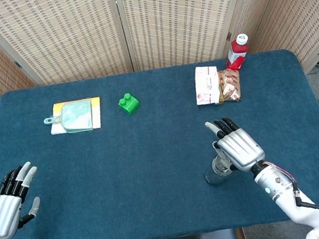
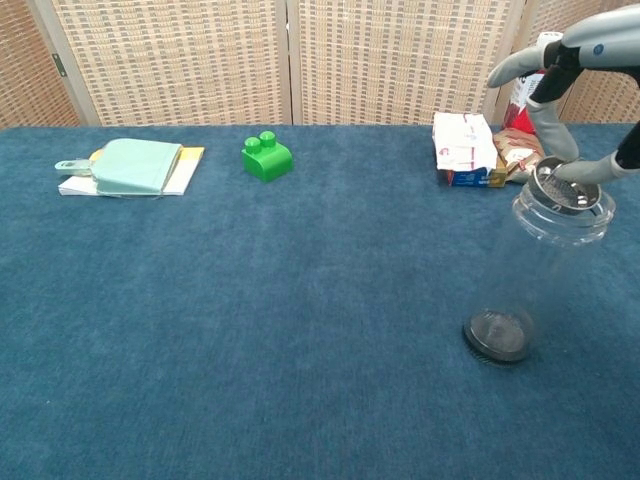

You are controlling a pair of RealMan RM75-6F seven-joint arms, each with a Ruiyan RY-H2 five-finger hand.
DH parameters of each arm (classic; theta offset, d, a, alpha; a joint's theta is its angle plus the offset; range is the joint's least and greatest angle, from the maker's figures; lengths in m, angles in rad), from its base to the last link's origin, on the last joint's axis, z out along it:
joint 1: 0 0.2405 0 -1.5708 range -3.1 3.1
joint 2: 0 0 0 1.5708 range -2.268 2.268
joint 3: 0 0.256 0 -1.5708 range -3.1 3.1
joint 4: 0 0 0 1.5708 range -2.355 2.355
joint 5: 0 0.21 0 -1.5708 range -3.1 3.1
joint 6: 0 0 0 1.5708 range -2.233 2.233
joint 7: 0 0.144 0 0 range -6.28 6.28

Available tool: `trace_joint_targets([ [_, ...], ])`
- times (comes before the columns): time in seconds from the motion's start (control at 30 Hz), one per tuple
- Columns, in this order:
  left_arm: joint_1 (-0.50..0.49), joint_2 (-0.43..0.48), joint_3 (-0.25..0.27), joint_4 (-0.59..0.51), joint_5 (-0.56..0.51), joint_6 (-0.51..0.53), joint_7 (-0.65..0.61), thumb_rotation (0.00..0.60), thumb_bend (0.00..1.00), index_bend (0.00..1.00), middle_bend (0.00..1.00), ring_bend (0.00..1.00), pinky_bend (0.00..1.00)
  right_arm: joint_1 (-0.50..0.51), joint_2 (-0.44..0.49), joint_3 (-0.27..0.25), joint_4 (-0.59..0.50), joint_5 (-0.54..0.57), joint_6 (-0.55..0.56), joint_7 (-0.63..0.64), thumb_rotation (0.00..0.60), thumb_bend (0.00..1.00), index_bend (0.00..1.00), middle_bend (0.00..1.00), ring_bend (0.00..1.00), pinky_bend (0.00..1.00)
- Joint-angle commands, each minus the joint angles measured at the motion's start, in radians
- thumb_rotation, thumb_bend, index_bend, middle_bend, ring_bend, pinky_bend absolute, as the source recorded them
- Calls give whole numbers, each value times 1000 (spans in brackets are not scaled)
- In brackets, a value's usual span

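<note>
Dark blue felt-covered surface (image 1: pixel 153 156) fills both views, backed by woven cane screen panels (image 1: pixel 75 30); grey floor shows at the edges.

Far left: pale mint dustpan lying on a yellow-and-white booklet (image 1: pixel 93 102). Far right: white printed snack packet (image 1: pixel 206 85) touching a brown snack packet (image 1: pixel 229 84), with a red plastic bottle with a white cap (image 1: pixel 237 51) just behind them. Far centre: small green toy brick (image 1: pixel 127 104).

Near right: tall clear plastic jar (image 2: pixel 540 270), upright. Right robot hand (image 1: pixel 239 148) sits directly over its mouth, pinching a round metal strainer lid (image 2: pixel 570 190) between thumb and finger, other fingers spread forward. Lid rests tilted at the rim, seemingly touching but not seated; hard to tell from the chest view.

Left robot hand (image 1: pixel 8 203) at the near left corner, well apart from everything, fingers loosely extended, holding nothing.

Progress, judged: lid brought to the jar mouth; levelling, seating and release are left.
</note>
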Motion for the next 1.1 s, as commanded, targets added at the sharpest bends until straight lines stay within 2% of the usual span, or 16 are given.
trace_joint_targets([
  [0.03,0,1,0,-1,0,0,-1,600,424,0,0,0,73,4,-5,-5,1,4,-1,-3,600,356,659,53,0,0],
  [0.37,1,2,-3,-2,-5,-1,1,600,424,0,0,0,73,17,-1,-28,-8,25,2,-21,600,353,657,43,0,0],
  [0.43,1,1,-3,-2,-5,-2,1,600,424,0,0,0,73,21,8,-32,-14,40,1,-24,600,341,614,22,0,0],
  [0.6,0,2,-4,-2,-7,-4,0,600,424,0,0,0,73,39,40,-38,-35,89,-6,-35,600,325,416,0,0,0],
  [0.67,0,2,-4,-1,-7,-5,0,600,424,0,0,0,73,45,50,-39,-45,103,-7,-35,600,323,383,0,0,0],
  [0.93,0,2,-4,-2,-7,-5,-2,600,424,0,0,0,73,47,85,-32,-70,94,-2,1,600,321,337,0,0,0],
  [1.1,0,0,-5,2,-8,-5,1,600,424,0,0,0,73,18,127,-33,-83,7,-22,79,600,321,336,0,0,0],
])
